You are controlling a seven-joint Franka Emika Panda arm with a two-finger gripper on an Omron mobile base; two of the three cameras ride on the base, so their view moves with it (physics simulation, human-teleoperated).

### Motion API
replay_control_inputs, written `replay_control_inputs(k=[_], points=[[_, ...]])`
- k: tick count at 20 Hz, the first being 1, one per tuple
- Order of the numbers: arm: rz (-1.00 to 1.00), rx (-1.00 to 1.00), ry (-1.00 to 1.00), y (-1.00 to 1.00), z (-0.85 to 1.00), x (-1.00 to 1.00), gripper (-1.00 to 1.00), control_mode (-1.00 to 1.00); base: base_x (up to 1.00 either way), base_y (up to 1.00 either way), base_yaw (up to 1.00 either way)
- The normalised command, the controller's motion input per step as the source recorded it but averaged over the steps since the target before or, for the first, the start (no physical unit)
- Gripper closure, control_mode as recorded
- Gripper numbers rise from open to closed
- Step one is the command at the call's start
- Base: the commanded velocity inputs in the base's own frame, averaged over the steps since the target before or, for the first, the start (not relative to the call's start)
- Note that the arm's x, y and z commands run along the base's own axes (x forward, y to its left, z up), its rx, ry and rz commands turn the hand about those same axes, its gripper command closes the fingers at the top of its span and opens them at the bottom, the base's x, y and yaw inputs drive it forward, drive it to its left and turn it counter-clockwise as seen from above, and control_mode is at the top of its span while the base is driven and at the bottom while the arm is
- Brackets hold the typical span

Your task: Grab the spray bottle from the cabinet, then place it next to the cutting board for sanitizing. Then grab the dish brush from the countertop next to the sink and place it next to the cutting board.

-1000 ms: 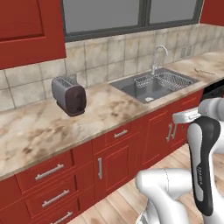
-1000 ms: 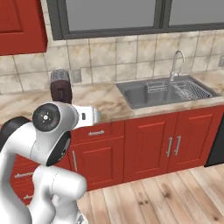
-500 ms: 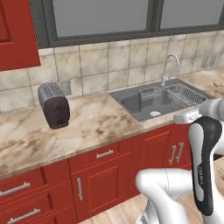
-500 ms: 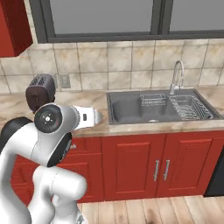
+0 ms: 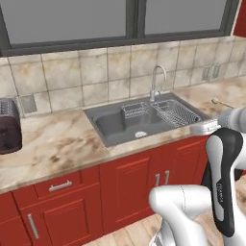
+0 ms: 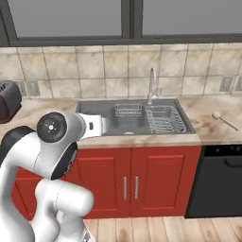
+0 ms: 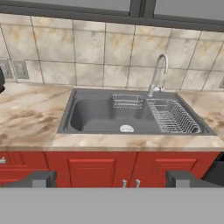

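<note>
The dish brush (image 5: 222, 102) (image 6: 225, 121), slim and pale with a small round head, lies on the beige countertop (image 5: 53, 139) (image 7: 26, 118) to the right of the dark grey sink (image 5: 113, 125) (image 6: 126, 125) (image 7: 92, 116). My gripper (image 7: 111, 178) hangs in front of the counter's edge and faces the sink. It is open, its dark fingertips (image 7: 40, 178) set wide apart with nothing between them. The spray bottle, the cabinet and the cutting board are out of view.
A chrome gooseneck tap (image 5: 156, 79) (image 7: 159, 70) stands behind the basin, and wire racks (image 5: 175, 113) (image 7: 173, 117) sit inside it. A dark toaster (image 5: 8, 126) (image 6: 7, 101) is on the counter at far left. Below are red base doors (image 6: 142, 179) and a black dishwasher (image 6: 222, 179).
The whole picture has shifted: the base has moved right along the counter, so the toaster is now at far left and the sink is centred. The gripper has stayed open.
</note>
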Motion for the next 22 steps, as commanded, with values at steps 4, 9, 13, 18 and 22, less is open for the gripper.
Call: replay_control_inputs(k=[4,9,13,18,22], points=[[0.00,0.00,0.00,0.00,0.00,0.00,-1.00,1.00,0.41,-1.00,0.19],[0.00,0.00,0.00,0.00,0.00,0.00,-1.00,1.00,0.36,-1.00,0.32],[0.00,0.00,0.00,0.00,0.00,0.00,-1.00,1.00,0.31,-0.93,0.25],[0.00,0.00,0.00,0.00,0.00,0.00,-1.00,1.00,0.29,-0.86,0.09],[0.00,0.00,0.00,0.00,0.00,0.00,-1.00,1.00,0.85,-0.27,0.04]])
